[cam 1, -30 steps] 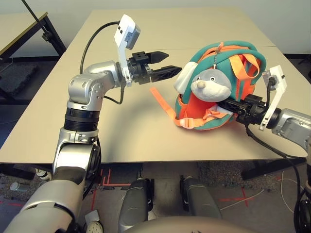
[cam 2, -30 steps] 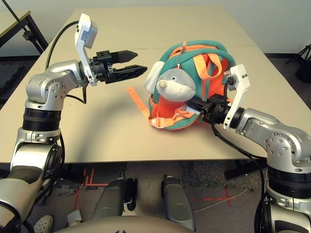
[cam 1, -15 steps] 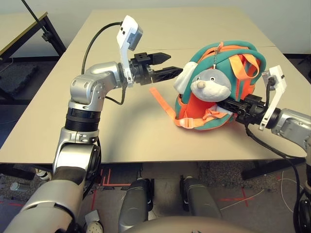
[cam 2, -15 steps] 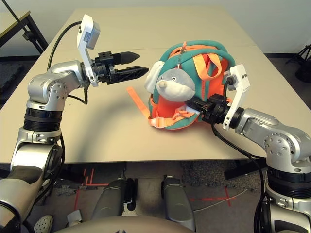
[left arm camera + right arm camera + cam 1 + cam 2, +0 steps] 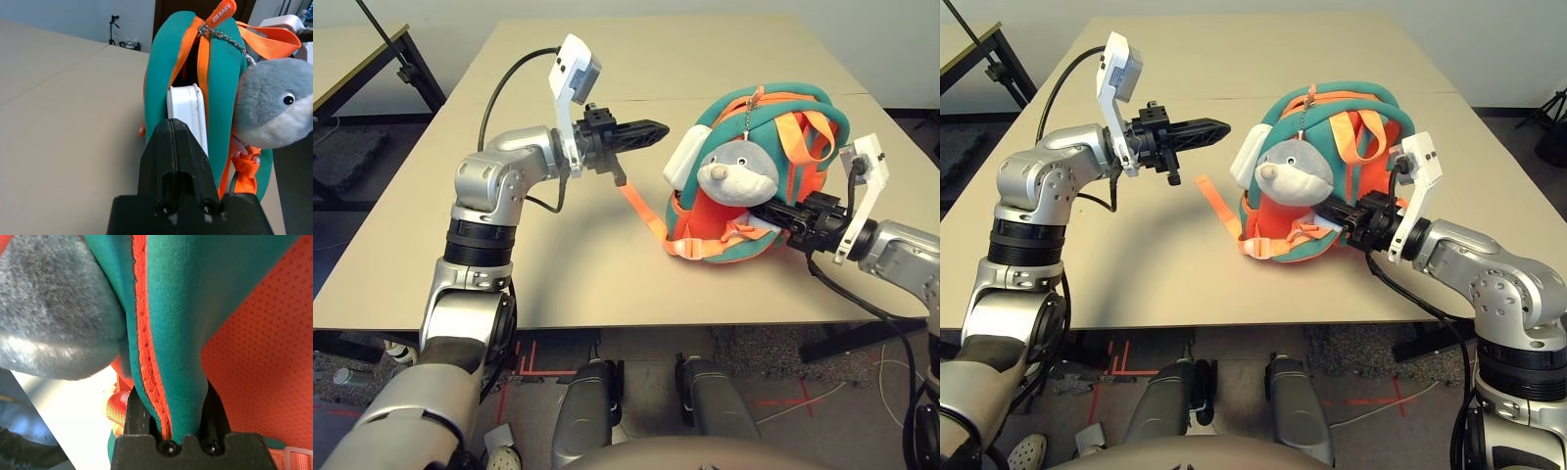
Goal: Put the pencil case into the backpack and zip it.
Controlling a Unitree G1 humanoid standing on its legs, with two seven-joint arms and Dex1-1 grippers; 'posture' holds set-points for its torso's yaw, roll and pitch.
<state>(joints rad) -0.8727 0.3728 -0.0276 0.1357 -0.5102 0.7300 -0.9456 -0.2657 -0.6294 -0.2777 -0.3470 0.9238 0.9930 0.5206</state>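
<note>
you get bright, even light from overhead in both head views, with no harsh glare on the surface (image 5: 724, 59). soft shadows fall beneath the backpack (image 5: 759, 176) and under the left arm, spreading toward you. the head views are sharp, with straight edges slightly bowed near the borders. in the left wrist view the left end effector (image 5: 176, 161) sits blurred close to the lens. the right wrist view is filled by very close fabric, grey plush out of focus.
</note>
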